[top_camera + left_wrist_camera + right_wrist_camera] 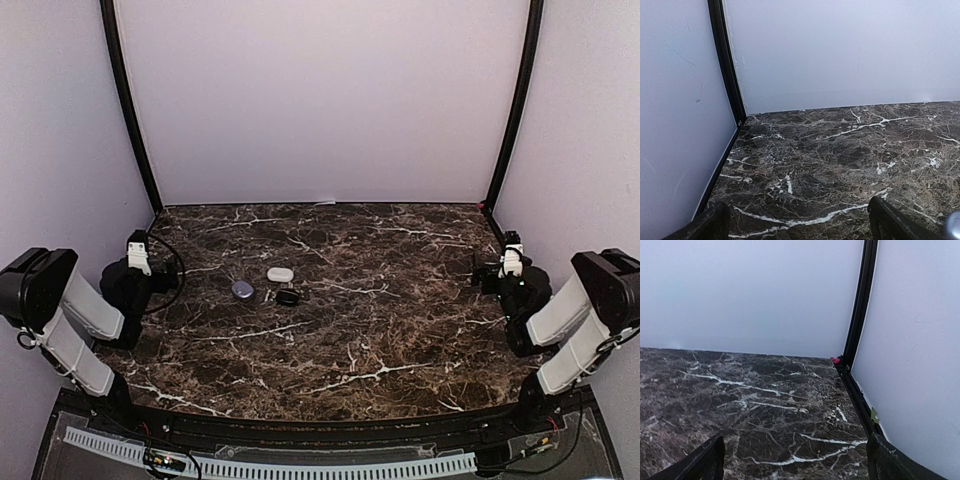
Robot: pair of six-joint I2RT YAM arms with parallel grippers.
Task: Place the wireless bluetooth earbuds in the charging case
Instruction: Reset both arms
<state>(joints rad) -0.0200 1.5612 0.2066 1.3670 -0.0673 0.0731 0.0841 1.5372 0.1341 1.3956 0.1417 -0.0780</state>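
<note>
The left claw (800, 226) and the right claw (797, 464) both gape wide and empty, low over the marble table (400, 330). Left of centre, nearer the left claw, a white case (280, 273), a purple case (242, 289) and a dark case (288, 296) lie close together. The earbuds are too small to make out.

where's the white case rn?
Top view: white case lies left of centre on the marble table, a purple case to its left and a dark item just in front, toward the arms.
</note>
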